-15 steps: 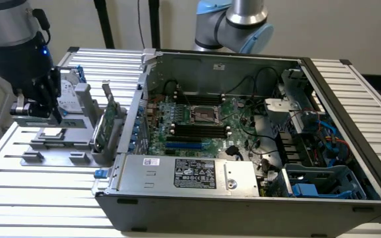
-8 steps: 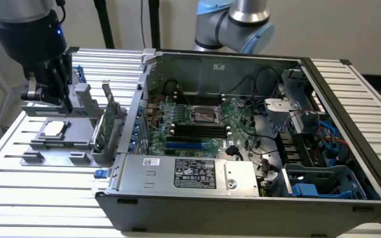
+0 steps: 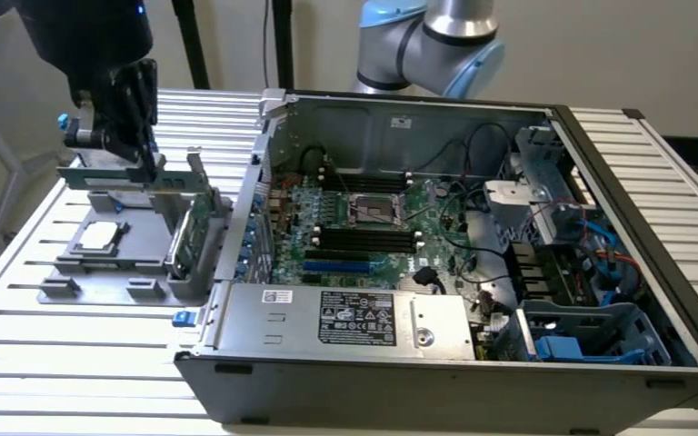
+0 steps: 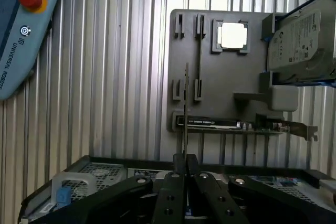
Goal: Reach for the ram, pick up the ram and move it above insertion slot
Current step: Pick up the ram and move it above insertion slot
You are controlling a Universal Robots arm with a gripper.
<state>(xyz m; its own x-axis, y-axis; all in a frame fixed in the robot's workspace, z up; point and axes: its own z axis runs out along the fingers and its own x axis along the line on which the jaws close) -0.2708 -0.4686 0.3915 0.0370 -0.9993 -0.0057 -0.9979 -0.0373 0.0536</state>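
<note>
Claw [image 3: 143, 162]: black, on the arm over the grey holder tray [image 3: 70, 289], which lies on the slatted metal surface [image 3: 70, 363] near that surface's edge at the exterior view's left; fingers [image 4: 169, 192] drawn nearly together, clamped on the ram. Ram [image 3: 113, 175]: thin green board stick, held level and lifted clear above the tray, apart from the tray's slots; in the wrist view it appears edge-on as a thin dark line [image 4: 185, 114] running out from between the fingertips. Holder tray: carries a square silver processor [image 3: 98, 233] lying flat, a green expansion card [image 3: 204, 204] standing on edge, and a silver hard drive [image 3: 185, 243] upright in its bracket, beside the computer case. Computer case [image 3: 446, 381]: dark tower lying on its side on the surface, side panel off, occupying the middle of the surface and reaching toward its edge at the exterior view's right. Motherboard [image 3: 362, 227]: green, inside the case, with a processor socket [image 3: 380, 209] and a bank of black memory slots [image 3: 362, 241] just below it. Power supply [image 3: 349, 320]: silver box with a label, along the case's near wall. Teach pendant [image 4: 21, 24]: pale blue, with a red button, resting on the surface away from the tray.
</note>
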